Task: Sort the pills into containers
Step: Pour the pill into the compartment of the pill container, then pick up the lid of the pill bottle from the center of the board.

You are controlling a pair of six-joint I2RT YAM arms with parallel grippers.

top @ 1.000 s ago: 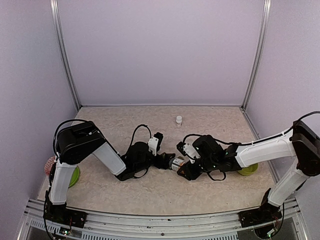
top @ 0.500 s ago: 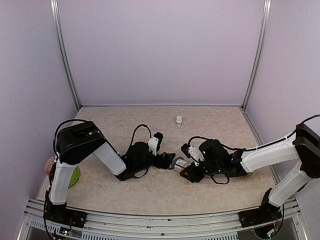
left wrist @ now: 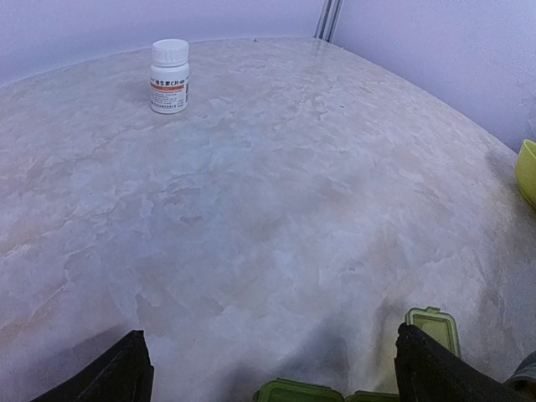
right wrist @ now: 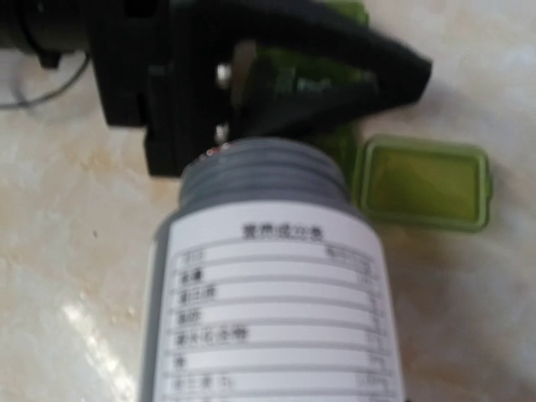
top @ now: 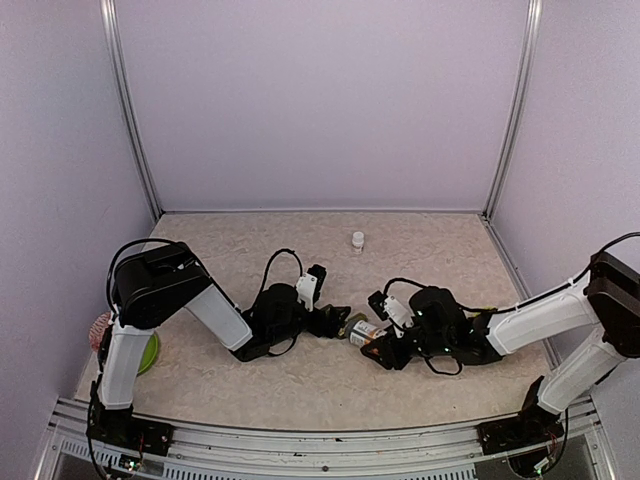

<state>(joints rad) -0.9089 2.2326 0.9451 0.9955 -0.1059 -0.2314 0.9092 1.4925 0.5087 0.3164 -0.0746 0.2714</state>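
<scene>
Low at mid-table, we noted the left gripper [top: 338,318] spread wide astride the pill box [left wrist: 433,328], one lid [right wrist: 423,180] flipped open, and the right gripper [top: 374,339] clasping an uncapped bottle [right wrist: 268,276] tipped at it. We judged pills could overshoot the small compartments if the bottle tilted fast. Both lay stretched low and flat, almost nose to nose.

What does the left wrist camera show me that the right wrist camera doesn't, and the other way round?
Left wrist only: a capped white bottle standing upright far across the table, and the rim of a lime-green bowl at the right edge.

Right wrist only: the uncapped bottle held by the right gripper, close up, with its bare threaded neck toward the pill box and its label facing the camera.

Both: the green pill box with a flip lid open, and the marbled tabletop.
</scene>
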